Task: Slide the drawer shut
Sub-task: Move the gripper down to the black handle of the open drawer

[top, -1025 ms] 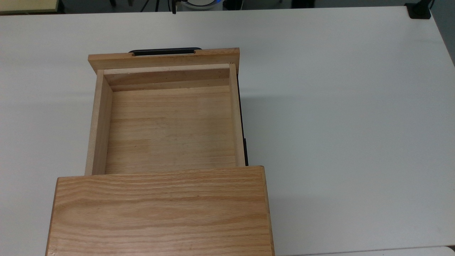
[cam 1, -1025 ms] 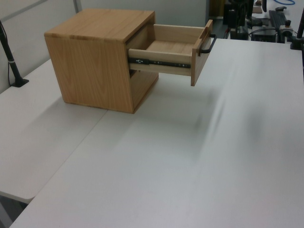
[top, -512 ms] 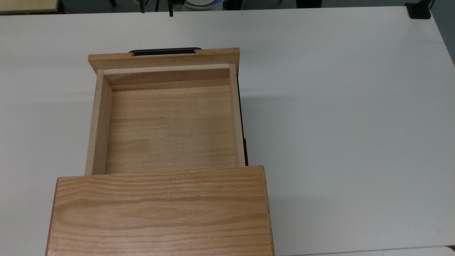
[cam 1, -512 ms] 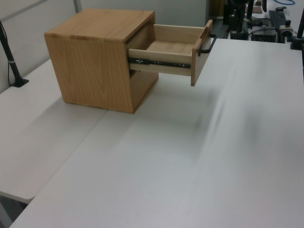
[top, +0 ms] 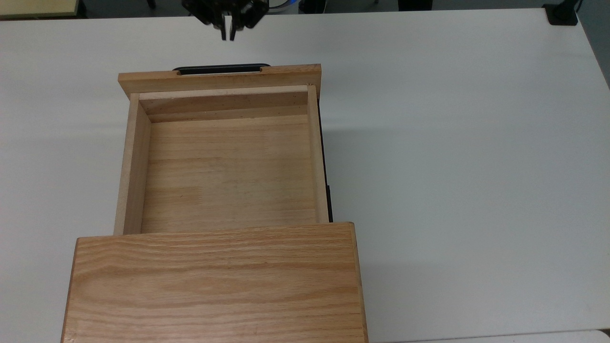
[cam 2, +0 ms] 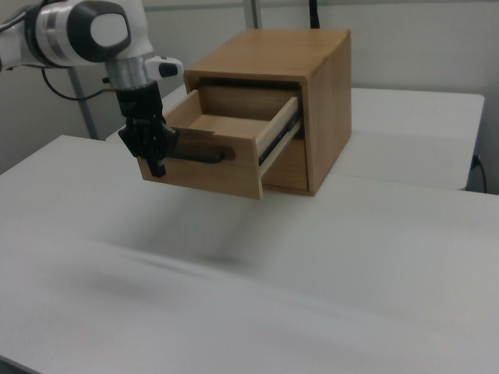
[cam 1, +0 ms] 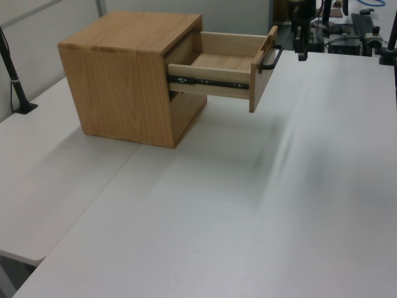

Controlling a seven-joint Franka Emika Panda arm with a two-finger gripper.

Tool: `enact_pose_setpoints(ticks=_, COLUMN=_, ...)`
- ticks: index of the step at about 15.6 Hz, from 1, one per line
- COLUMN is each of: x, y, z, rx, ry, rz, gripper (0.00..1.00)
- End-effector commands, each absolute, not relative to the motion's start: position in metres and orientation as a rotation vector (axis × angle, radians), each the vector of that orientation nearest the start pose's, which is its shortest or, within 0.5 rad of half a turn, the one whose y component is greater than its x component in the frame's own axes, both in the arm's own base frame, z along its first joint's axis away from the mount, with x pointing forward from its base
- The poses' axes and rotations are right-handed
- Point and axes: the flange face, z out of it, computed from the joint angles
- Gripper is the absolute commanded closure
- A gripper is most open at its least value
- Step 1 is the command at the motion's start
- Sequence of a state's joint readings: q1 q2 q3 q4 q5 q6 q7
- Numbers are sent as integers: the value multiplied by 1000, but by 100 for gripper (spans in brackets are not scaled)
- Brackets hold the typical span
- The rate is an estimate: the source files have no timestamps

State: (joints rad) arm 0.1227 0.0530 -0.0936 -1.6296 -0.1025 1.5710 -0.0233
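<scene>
The drawer (top: 228, 166) is a shallow light-wood tray, pulled far out of the oak cabinet (top: 214, 281) and empty inside. Its wide front panel (top: 219, 78) carries a thin black bar handle (top: 221, 69). My gripper (top: 228, 34) hangs at the top view's upper edge, a short way beyond the handle and apart from it, fingers slightly apart, holding nothing. In the right view the gripper (cam 2: 158, 165) points down just off the left end of the drawer front (cam 2: 226, 175), level with the handle (cam 2: 207, 156). In the left view the gripper (cam 1: 301, 54) hovers to the right of the handle (cam 1: 271, 59).
The cabinet stands on a white table (top: 452, 166) with wide bare surface to the top view's right. A black clamp (top: 562, 14) sits at the far right corner. In the left view a black pole mount (cam 1: 15, 81) stands left of the cabinet (cam 1: 124, 81).
The gripper has come down into the top view from its upper edge, toward the handle. The drawer has not moved.
</scene>
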Motion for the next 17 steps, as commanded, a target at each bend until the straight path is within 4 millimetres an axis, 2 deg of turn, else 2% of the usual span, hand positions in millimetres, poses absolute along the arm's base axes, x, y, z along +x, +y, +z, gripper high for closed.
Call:
enact_pose_setpoints(ticks=1, x=603, y=17, z=548, rx=-3163, ry=-129, rz=94, gripper=89)
enact_pose_setpoints(ticks=4, x=629, y=23, z=536, rx=-3150, ry=-104, rz=-89, gripper=89)
enact_pose_setpoints(ticks=6, x=641, y=25, z=537, rx=-3123, ry=-73, rz=-211, gripper=89)
enact_pose_setpoints(ticks=7, x=647, y=26, z=544, rx=-3109, ry=-53, rz=-279, gripper=89)
enact_pose_setpoints(ticks=11, x=673, y=21, z=543, rx=-3108, ry=2, rz=-375, gripper=90)
enact_pose_setpoints(ticks=15, x=671, y=19, z=546, rx=-3108, ry=-7, rz=-361, gripper=90)
enact_pose_setpoints(ticks=17, x=666, y=20, z=539, rx=-3118, ry=-10, rz=-273, gripper=90)
